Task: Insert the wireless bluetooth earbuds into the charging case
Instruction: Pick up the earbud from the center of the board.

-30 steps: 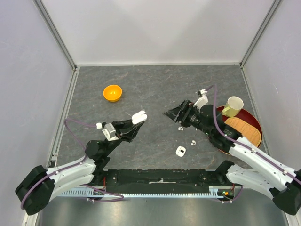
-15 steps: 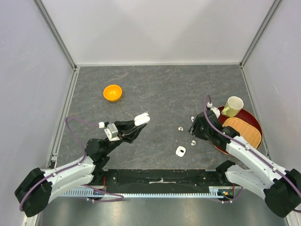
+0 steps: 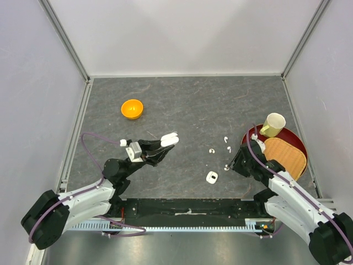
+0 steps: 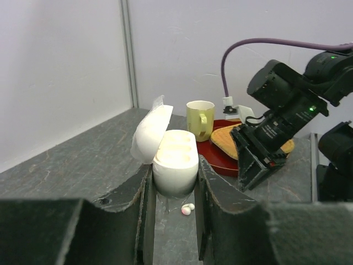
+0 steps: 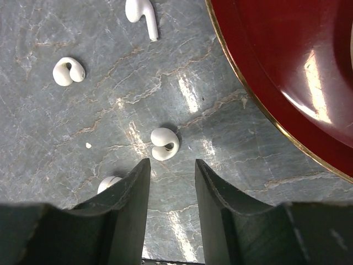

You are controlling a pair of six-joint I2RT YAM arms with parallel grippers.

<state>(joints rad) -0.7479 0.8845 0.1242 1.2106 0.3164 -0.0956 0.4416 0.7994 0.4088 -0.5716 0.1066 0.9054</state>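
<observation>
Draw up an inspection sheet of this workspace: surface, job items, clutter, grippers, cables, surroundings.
Surface: dark grey stone-patterned table, no spills seen.
Job's things: charging case, lid open, held off the table; four earbuds loose on the table, the nearest just ahead of the right gripper; second case, small and white, lying near the front edge.
Clutter: orange bowl; red plate carrying a mug and a woven mat.
Grippers: left gripper shut on the charging case; right gripper open, low over the table.
Cables: purple cable looping at the left wrist, another at the right; no snag seen.
Surroundings: pale walls on three sides; metal rails along their edges; black beam with a toothed strip at the front.
</observation>
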